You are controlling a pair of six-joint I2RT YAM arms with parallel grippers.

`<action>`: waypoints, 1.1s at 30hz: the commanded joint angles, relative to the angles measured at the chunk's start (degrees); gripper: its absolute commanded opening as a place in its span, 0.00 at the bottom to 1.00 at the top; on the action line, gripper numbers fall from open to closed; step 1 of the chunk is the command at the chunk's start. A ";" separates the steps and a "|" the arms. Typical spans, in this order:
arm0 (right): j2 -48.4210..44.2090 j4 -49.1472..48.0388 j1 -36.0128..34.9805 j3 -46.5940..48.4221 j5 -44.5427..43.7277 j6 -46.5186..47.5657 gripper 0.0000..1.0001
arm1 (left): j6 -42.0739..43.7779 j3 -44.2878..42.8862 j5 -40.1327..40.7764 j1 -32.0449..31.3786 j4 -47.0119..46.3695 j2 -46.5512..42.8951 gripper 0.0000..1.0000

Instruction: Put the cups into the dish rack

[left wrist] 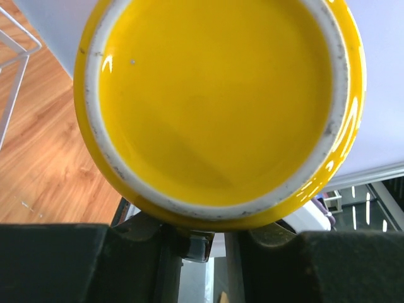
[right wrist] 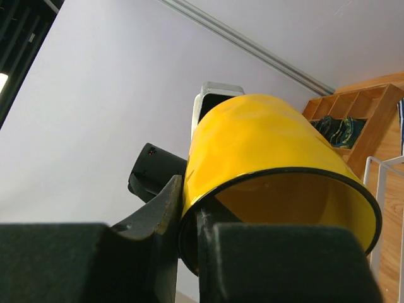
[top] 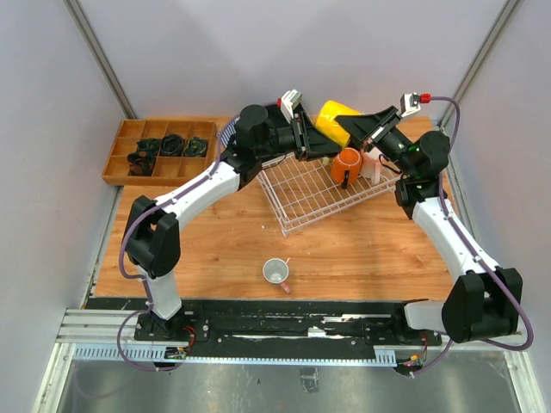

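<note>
A yellow mug (top: 336,120) hangs in the air over the far edge of the white wire dish rack (top: 301,202), held between both grippers. My left gripper (top: 310,138) is shut at the mug's base side; its wrist view is filled by the mug's underside (left wrist: 218,101), with the jaws close together just below it (left wrist: 199,246). My right gripper (top: 363,129) is shut on the mug's rim (right wrist: 278,170), one finger outside the wall and one inside. An orange mug (top: 346,163) and a pale pink mug (top: 375,163) sit in the rack. A small pale mug (top: 275,272) lies on the table.
A brown wooden compartment tray (top: 159,151) with dark items stands at the far left; it also shows in the right wrist view (right wrist: 360,113). The rack lies skewed across the wooden table (top: 215,249). Grey walls close off the back and sides.
</note>
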State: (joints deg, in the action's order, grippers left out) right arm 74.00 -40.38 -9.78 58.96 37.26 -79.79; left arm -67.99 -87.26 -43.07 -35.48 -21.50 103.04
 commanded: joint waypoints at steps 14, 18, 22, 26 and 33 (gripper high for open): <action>1.33 3.76 -2.08 0.15 0.86 8.42 0.13 | -3.37 3.50 -0.09 0.03 -13.54 -0.77 0.01; 0.77 5.81 -1.61 0.42 0.34 10.21 0.32 | -1.01 5.45 0.81 0.70 -12.44 -2.11 0.00; -0.24 9.85 -0.23 0.53 -0.30 12.42 0.53 | 1.00 6.96 1.67 1.61 -10.71 -3.13 0.01; -1.64 14.01 1.45 0.06 -1.19 15.21 0.59 | 2.09 8.08 2.25 2.61 -10.17 -3.68 0.00; -7.10 26.52 7.46 -2.48 -1.73 24.30 0.64 | 13.78 4.73 9.84 3.76 4.55 -3.49 0.01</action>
State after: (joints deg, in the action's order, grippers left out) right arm 71.24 -21.82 -5.91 57.28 35.99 -63.31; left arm -63.72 -78.65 -38.52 -32.27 -23.24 103.04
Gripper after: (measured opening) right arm 0.635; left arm 0.194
